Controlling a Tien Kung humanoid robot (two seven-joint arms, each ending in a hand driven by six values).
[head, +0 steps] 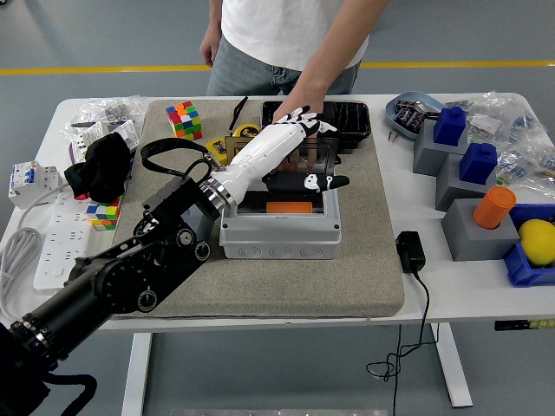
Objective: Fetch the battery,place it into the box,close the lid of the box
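The grey box stands on the felt mat mid-table. An orange battery lies flat inside it. My left hand, white with black fingertips, hovers over the back of the box, open, with its thumb out to the right and nothing held. The clear lid stands upright at the box's far edge, partly hidden by my hand. A person's hand reaches down from the far side to the top of the lid, just behind my fingers.
A black tray lies behind the box, with a yellow tape measure to its left. Rubik's cubes and a power strip are on the left. A black adapter and grey blocks with an orange cylinder are on the right.
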